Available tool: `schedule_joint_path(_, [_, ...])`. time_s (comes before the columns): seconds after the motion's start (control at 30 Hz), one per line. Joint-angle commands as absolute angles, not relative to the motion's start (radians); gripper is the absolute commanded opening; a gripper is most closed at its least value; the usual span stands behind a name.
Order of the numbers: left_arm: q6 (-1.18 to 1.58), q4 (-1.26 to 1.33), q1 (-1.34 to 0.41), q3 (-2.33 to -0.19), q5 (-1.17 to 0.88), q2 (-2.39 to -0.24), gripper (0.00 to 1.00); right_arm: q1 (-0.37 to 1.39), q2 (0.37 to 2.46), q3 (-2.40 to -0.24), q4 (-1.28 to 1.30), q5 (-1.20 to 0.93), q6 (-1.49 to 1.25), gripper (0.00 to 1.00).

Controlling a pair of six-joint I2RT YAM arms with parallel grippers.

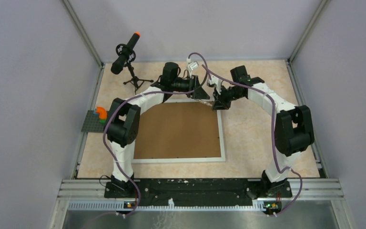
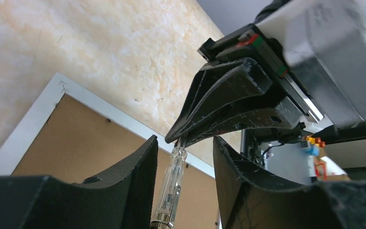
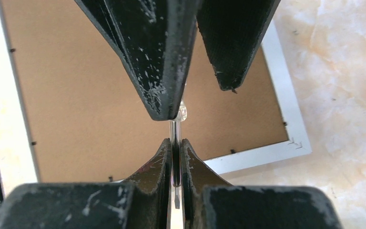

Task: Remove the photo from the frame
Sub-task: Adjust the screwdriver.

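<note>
Now | right end effector (image 3: 174, 143), stretched over frame's (image 1: 223, 138) far edge, pinches screwdriver (image 2: 170, 186) | left end effector (image 2: 186, 140) opposite, parted

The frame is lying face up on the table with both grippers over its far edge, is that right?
Not quite: the frame lies face down, brown backing board up, as the top external view shows. The left gripper and right gripper are indeed over its far edge.
</note>
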State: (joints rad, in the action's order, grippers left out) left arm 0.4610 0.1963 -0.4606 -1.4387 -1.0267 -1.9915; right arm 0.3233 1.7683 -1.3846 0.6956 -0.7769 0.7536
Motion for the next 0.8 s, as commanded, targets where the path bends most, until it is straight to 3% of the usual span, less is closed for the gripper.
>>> schedule_joint_path(0.0, [0.531,0.084,-0.459,-1.511,-1.058,-2.023,0.5,0.335,1.702,-1.359,0.569,-0.723,0.743,0.0])
schedule_joint_path(0.33, [0.558,0.058,-0.458,-1.502,-1.086,-2.056,0.54,0.34,1.653,-1.304,0.485,-0.701,0.73,0.0])
schedule_joint_path(0.77, [0.679,0.192,-0.46,-1.469,-1.148,-2.085,0.52,0.378,1.618,-1.263,0.446,-0.7,0.781,0.0])
